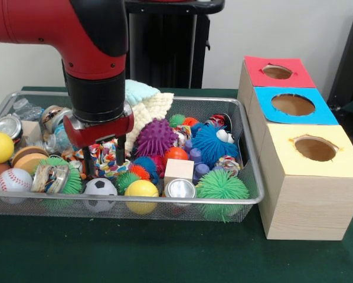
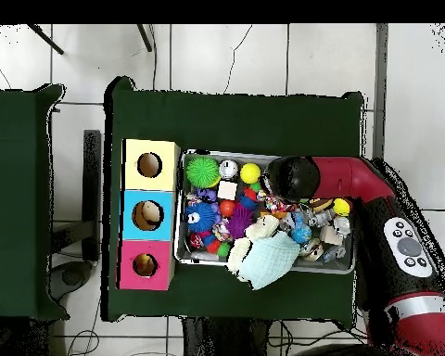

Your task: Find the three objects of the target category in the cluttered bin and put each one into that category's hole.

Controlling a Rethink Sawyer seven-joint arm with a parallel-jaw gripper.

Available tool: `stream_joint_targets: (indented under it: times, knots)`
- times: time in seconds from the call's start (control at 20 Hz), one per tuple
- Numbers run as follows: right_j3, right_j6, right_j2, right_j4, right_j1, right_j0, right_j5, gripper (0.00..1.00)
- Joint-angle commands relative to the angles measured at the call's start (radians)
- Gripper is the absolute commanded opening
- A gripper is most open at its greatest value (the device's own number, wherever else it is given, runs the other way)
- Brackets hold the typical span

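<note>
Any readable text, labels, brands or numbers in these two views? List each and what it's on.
None readable.
Silver metal cans in the silver wire-mesh bin: no legible label.
Red, blue and yellow-topped wooden boxes: no print visible.
Grey control pad on the red robot arm: markings too small to read.

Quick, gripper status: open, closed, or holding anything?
Gripper: open, fingers lowered into the silver wire-mesh bin around the multicoloured rope toy; whether it grips the toy cannot be told.
</note>
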Motion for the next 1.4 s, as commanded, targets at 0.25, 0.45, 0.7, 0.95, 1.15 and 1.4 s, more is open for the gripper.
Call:
stream_joint_targets:
  times: [0.25, 0.45, 0.7, 0.95, 1.15, 1.4]
  knots:
    - [-0.093, 0.011, -0.028, 0.033, 0.057, 0.027, 0.136, 1.00]
    - [-0.039, 0.015, -0.038, 0.033, 0.028, 0.013, 0.116, 1.00]
    - [0.076, 0.041, -0.054, 0.034, -0.026, -0.017, 0.060, 1.00]
    - [0.098, 0.026, -0.055, 0.027, -0.034, -0.032, 0.048, 1.00]
    - [0.115, 0.028, -0.058, 0.018, -0.041, -0.036, 0.031, 1.00]
    - [0.114, 0.020, -0.059, 0.006, -0.040, -0.037, 0.024, 1.00]
